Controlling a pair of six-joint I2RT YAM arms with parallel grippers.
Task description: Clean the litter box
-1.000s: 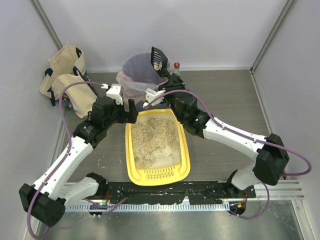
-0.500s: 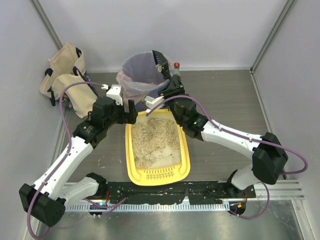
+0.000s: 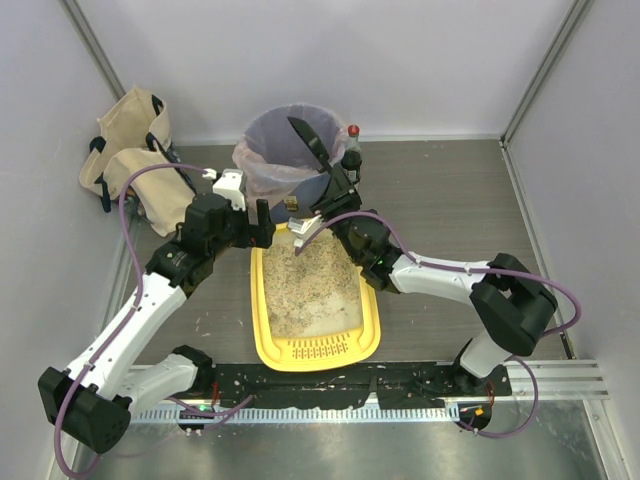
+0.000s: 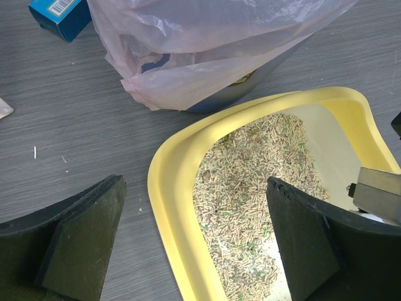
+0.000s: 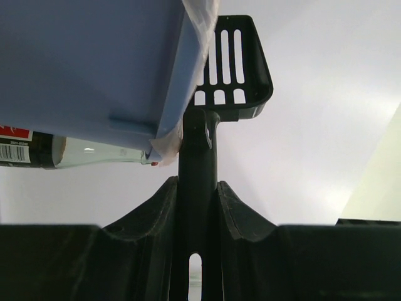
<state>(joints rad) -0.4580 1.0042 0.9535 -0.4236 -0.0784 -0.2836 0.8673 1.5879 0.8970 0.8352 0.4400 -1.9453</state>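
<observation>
Litter box (image 3: pixel 315 364), shallow yellow tray, rounded corners, flat on table (image 3: pixel 450 200), slotted grille (image 3: pixel 318 349) at near end, beige-grey granules (image 3: pixel 310 285) spread thin, bare patch near grille

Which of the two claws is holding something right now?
The right claw, shut on the black scoop by the blue bin; the left claw hangs open and empty.

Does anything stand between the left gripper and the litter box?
Nothing visible. The left gripper hangs open above the left rim of the litter box, one finger on each side. The bin stands beyond, not between.
</observation>
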